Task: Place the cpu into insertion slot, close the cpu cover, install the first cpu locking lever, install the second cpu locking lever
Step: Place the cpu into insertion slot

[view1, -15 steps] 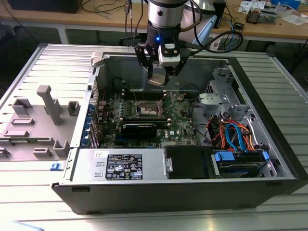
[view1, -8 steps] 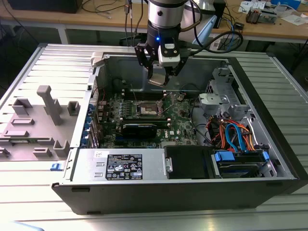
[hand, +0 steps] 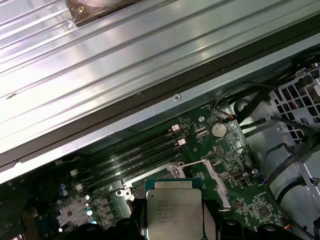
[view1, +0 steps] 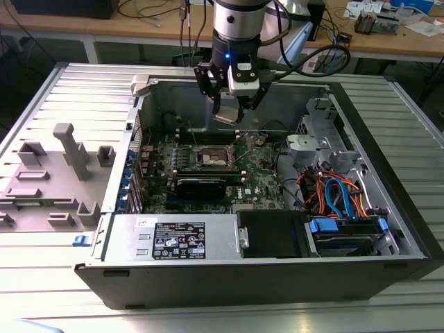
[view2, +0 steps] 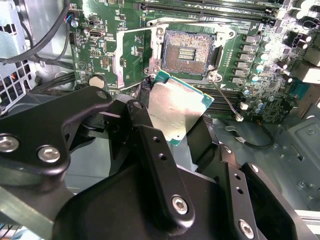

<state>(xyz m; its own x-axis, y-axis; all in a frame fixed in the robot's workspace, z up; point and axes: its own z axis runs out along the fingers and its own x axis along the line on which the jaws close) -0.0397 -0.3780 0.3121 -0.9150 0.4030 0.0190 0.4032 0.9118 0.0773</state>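
CPU (view2: 175, 107) clamped at its edges by the end effector (view2: 172, 122), black fingers (view2: 141, 120) pressing in from either side, silvery top and green rim showing between them. In the exterior view the arm hangs over the rear half of the open computer case (view1: 388, 139) with the chip held up in the air, well clear of the green board and not seated in anything. Just beyond the chip in the second wrist view sits the socket (view2: 189, 50), its dark field of contacts lying exposed inside a silvery rim. The cover frame (view2: 119, 55) is swung open and stands tilted up beside the socket, board showing through its window. A thin metal lever (view2: 226, 99) angles away from the socket's near corner. Long black memory slots (hand: 135, 155) run alongside, and a round coin battery (hand: 218, 130) glints nearby. Further out in the exterior view, a black card (view1: 201, 186) stands near the socket, and blue and orange cables (view1: 340, 194) bunch at the case's side toward the exterior view's right. The case rests on a ribbed metal counter (view1: 76, 83), with a grey plastic fixture (view1: 66, 163) off to the exterior view's left.
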